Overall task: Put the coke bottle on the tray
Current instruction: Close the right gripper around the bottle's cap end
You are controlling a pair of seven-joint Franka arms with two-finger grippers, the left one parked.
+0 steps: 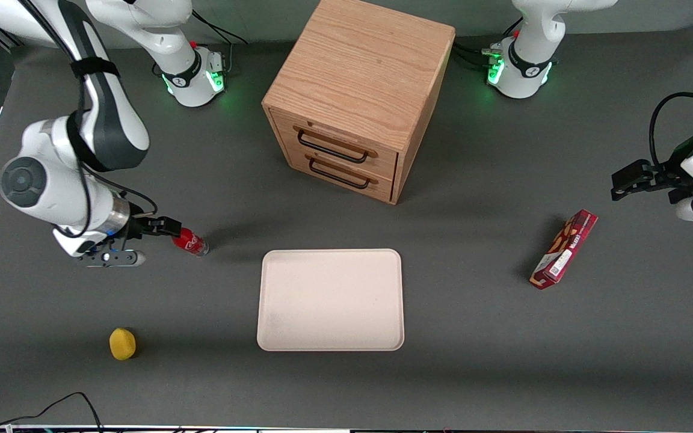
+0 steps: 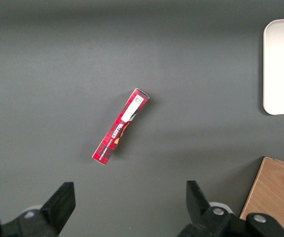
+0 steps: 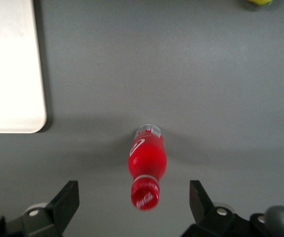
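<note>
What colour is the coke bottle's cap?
Red, clearest in the right wrist view: coke bottle stands between the open pincer fingers.

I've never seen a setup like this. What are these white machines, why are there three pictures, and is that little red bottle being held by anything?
The white machines are robot arms. One picture looks down on the whole table; the other two come from cameras on each arm's wrist. The working arm's gripper, a two-fingered claw, hangs above the coke bottle; its wrist view shows the fingers spread wide on either side of the bottle, touching nothing, so it is not held. The bottle stands on the table beside the tray, where it should go. Also on the table: a wooden drawer cabinet, a yellow object, and a red snack box toward the parked arm's end.
</note>
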